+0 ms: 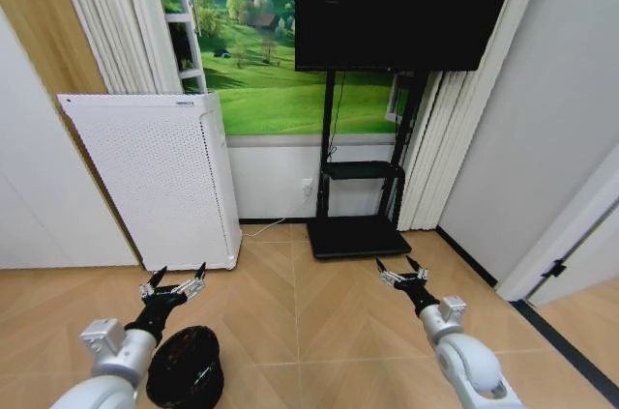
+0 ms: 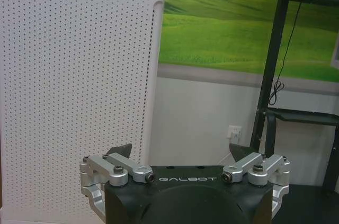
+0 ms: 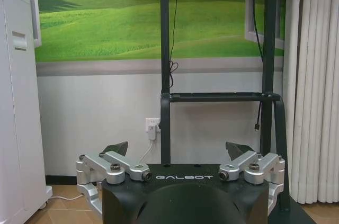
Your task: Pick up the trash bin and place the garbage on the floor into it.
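Note:
The trash bin (image 1: 185, 367) is a small black round mesh basket standing on the wooden floor at the lower left of the head view, just under my left forearm. My left gripper (image 1: 175, 277) is held open in the air above and behind the bin, pointing at the white cabinet; it shows again in its wrist view (image 2: 182, 151), with nothing between the fingers. My right gripper (image 1: 401, 267) hovers open over the floor on the right, also empty in its wrist view (image 3: 180, 146). The garbage is out of view.
A white perforated cabinet unit (image 1: 155, 177) stands against the wall at the left. A black TV stand (image 1: 356, 231) with a screen (image 1: 397, 3) is in the middle. Curtains (image 1: 455, 138) hang to its right, and a white door (image 1: 580, 235) sits at the far right.

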Robot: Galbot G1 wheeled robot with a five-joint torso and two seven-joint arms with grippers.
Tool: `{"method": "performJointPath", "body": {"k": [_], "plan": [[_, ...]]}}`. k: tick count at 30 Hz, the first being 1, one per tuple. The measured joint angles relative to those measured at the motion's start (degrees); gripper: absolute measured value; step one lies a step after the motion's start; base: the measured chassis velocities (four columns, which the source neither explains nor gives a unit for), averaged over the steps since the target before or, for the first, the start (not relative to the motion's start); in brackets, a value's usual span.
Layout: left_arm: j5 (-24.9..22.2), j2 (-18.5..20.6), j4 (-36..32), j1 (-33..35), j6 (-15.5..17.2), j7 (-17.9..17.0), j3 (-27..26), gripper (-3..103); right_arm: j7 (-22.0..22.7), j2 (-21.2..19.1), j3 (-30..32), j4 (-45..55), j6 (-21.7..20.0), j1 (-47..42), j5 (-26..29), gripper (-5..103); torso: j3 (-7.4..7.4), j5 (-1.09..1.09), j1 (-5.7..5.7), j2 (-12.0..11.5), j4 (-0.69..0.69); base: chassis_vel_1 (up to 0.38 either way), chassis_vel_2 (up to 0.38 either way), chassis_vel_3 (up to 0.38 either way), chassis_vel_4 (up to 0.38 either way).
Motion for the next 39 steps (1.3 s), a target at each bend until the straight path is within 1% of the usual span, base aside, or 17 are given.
{"method": "performJointPath", "body": {"k": [13, 16, 19, 39], "plan": [[-0.2, 0.0, 0.4, -0.1, -0.2, 0.2, -0.1, 100, 0.0, 0.8, -0.3, -0.4, -0.1, 0.0, -0.6, 100, 2.07, 0.00, 1.24, 3.3, 0.00, 0.000, 0.000, 0.000, 0.000], [-0.2, 0.0, 0.4, -0.1, -0.2, 0.2, -0.1, 100, 0.0, 0.8, -0.4, -0.5, -0.1, 0.1, -0.6, 100, 2.32, 0.00, 1.37, 3.7, 0.00, 0.000, 0.000, 0.000, 0.000], [-0.3, 0.1, 0.5, -0.2, -0.2, 0.2, -0.2, 100, 0.0, 0.8, -0.5, -0.5, -0.3, 0.1, -0.6, 100, 3.04, 0.00, 1.81, 4.8, 0.00, 0.000, 0.000, 0.000, 0.000], [-1.0, 0.4, 0.7, -0.2, -0.7, 0.5, -0.7, 100, 0.6, 0.6, -0.7, 0.0, -1.0, 0.7, -0.5, 100, 5.85, 0.00, 3.60, 9.4, 0.00, 0.000, 0.000, 0.000, 0.000]]}}
